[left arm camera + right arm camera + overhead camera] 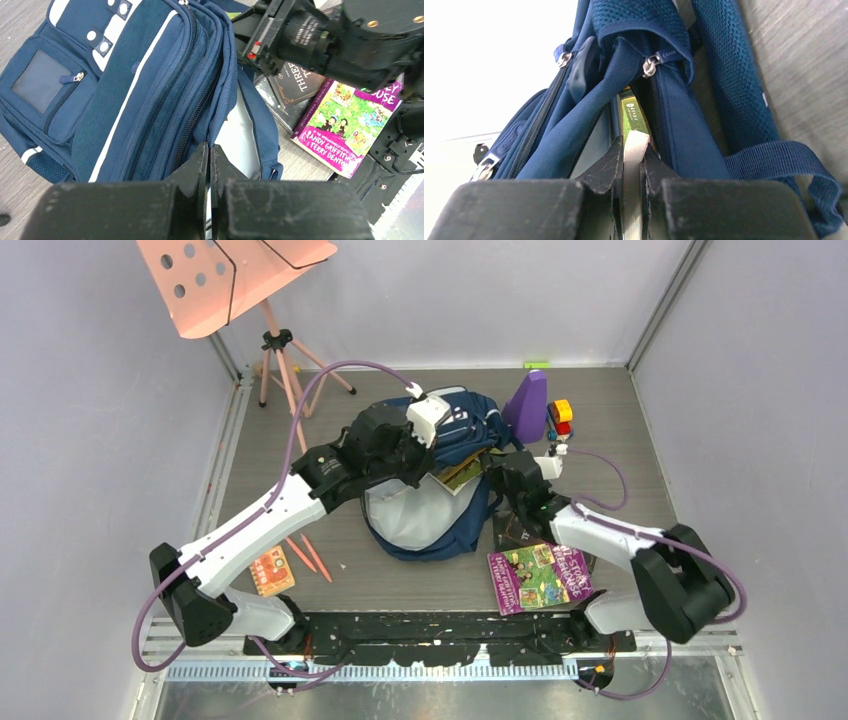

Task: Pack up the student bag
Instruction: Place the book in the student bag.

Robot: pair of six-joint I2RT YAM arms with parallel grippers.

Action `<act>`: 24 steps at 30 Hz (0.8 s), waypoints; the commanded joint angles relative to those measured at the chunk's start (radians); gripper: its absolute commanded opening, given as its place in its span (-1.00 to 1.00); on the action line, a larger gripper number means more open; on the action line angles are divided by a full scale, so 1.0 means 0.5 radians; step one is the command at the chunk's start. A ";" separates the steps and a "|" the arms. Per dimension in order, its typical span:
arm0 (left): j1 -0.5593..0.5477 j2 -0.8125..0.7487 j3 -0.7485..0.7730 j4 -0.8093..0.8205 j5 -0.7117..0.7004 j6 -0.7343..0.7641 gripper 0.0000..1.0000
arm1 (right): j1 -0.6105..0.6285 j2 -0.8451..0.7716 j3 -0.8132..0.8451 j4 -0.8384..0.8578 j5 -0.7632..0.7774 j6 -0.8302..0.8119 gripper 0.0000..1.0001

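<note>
The student bag (470, 425) lies open in the middle of the table, its pale grey lining facing up. My left gripper (432, 466) is at the rim of the opening; in the left wrist view it (210, 159) is shut on the navy edge of the bag (150, 100). My right gripper (494, 470) comes in from the right, shut on a thin book (462, 472) with a green and yellow cover. In the right wrist view the book (633, 142) stands on edge between my fingers (631, 160), its front part inside the bag (684, 135) between blue fabric walls.
A magenta picture book (540, 575) and a dark book (512, 532) lie by the right arm. An orange card (272, 571) and two orange pencils (310, 558) lie near the left arm. A purple object (528, 405) and a small toy (562, 416) stand to the right of the bag. A pink music stand (235, 280) is at the back left.
</note>
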 commanded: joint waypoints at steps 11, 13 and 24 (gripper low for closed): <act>-0.001 0.038 0.188 0.222 0.101 -0.061 -1.00 | 0.004 0.757 0.284 0.991 0.334 0.053 -0.99; -0.001 0.042 0.195 0.208 0.071 -0.039 -1.00 | 0.006 0.795 0.325 0.941 0.291 0.088 -0.99; 0.015 0.054 0.213 0.196 -0.075 -0.059 -1.00 | 0.043 0.242 0.034 0.577 0.465 0.031 -0.99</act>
